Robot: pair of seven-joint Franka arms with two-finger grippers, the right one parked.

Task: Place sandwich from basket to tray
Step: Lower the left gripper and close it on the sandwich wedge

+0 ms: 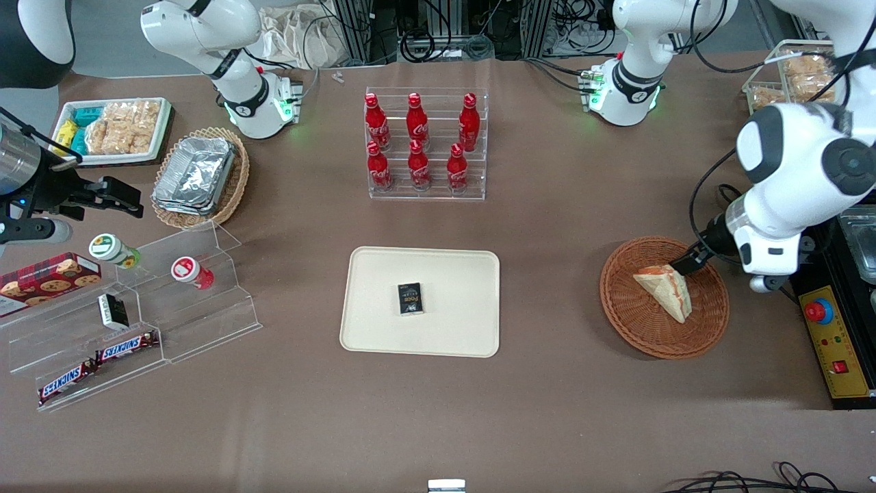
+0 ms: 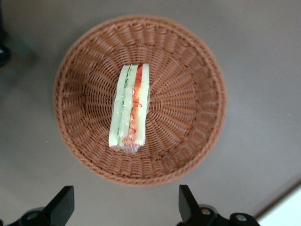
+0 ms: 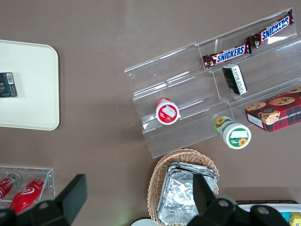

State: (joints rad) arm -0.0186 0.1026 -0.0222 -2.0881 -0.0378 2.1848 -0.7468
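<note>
The sandwich is a pale wrapped wedge with red and green filling. It lies in the middle of the round reddish-brown wicker basket, toward the working arm's end of the table. My left gripper hovers above the basket, over the sandwich end that is farther from the front camera. It is open, and its black fingers stand wide apart with nothing between them. The cream tray lies at the table's middle, well apart from the basket.
A small black box lies on the tray. A clear rack of red cola bottles stands farther from the front camera than the tray. A yellow control box with a red button sits beside the basket. Acrylic snack shelves stand toward the parked arm's end.
</note>
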